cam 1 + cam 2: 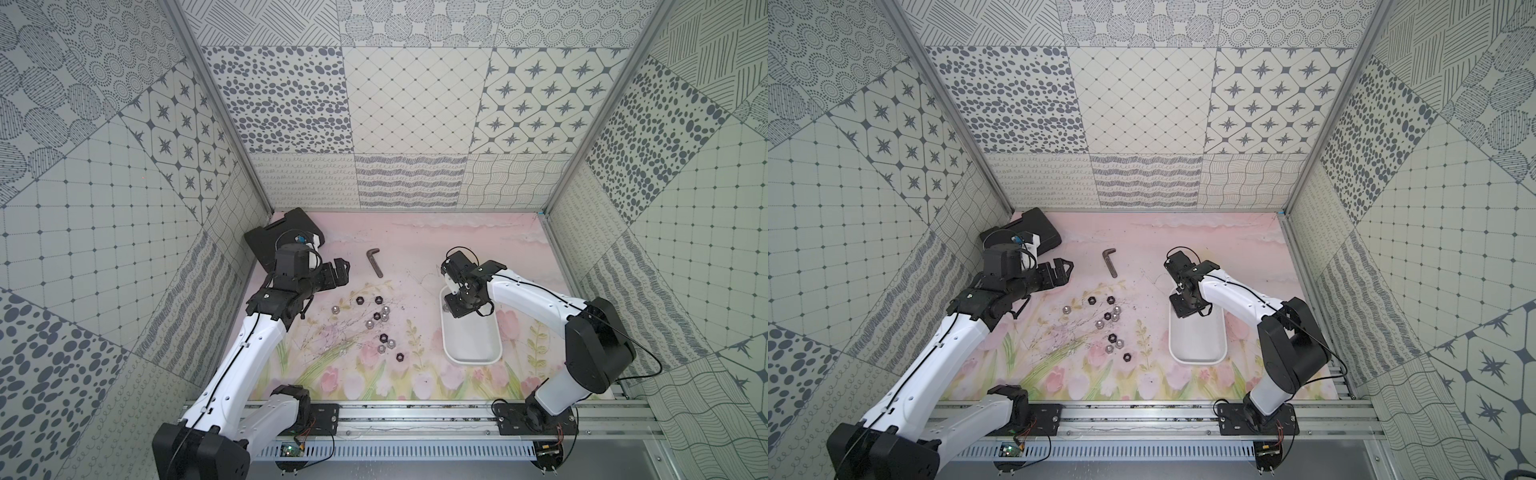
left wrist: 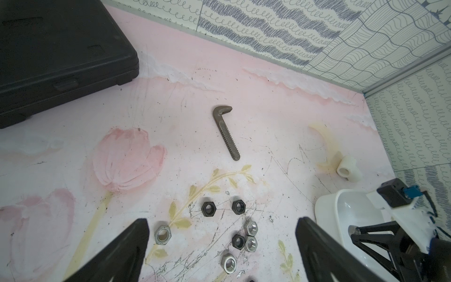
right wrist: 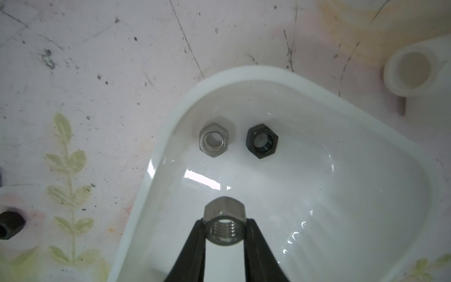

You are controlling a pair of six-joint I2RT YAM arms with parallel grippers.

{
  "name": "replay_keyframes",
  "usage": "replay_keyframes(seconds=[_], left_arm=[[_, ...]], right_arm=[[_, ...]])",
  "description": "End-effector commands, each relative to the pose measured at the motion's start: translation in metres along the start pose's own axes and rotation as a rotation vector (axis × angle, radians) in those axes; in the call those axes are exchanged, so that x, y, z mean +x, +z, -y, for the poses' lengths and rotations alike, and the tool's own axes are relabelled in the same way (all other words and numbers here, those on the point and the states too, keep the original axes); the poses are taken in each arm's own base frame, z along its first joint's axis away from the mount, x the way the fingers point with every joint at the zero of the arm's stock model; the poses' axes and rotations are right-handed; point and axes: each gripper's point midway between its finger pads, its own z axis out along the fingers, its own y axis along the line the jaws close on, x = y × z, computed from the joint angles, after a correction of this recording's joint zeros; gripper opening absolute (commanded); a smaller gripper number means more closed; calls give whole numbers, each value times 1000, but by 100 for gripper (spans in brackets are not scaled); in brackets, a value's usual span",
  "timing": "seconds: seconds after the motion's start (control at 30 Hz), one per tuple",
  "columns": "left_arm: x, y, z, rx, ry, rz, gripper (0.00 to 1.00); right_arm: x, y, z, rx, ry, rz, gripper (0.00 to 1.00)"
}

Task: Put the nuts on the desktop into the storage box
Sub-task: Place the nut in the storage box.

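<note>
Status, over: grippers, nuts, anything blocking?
Right gripper shut on silver hex nut over white glossy tray. Left gripper open, empty. Two nuts in tray, cluster on floral desktop. Nothing blocking.

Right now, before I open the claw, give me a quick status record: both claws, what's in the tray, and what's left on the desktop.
right claw: shut on a silver hexagonal metal nut, over the shallow white glossy tray
left claw: open, empty, above the pink tulip-printed desktop
in tray: one silver nut, one black nut, lying apart
left on desktop: about eleven loose black and silver nuts
other items: brown L-shaped toothed metal bar, white plastic pipe elbow, black hard case
</note>
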Motion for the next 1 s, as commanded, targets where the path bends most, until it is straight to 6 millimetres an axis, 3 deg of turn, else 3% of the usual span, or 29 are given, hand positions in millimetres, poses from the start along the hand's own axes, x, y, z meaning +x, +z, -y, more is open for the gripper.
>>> replay_keyframes(seconds=[0.0, 0.63, 0.8, 0.97], left_arm=[[2, 0, 0, 2, -4, -7, 99], [1, 0, 1, 0, 3, -6, 99], [0, -1, 1, 1, 5, -1, 99], [-1, -1, 1, 1, 5, 0, 99]], right_arm=[[-3, 7, -4, -17, 18, 10, 25], [-10, 46, -14, -22, 2, -39, 31], [-13, 45, -13, -11, 3, -30, 44], [-23, 23, -8, -1, 12, 41, 47]])
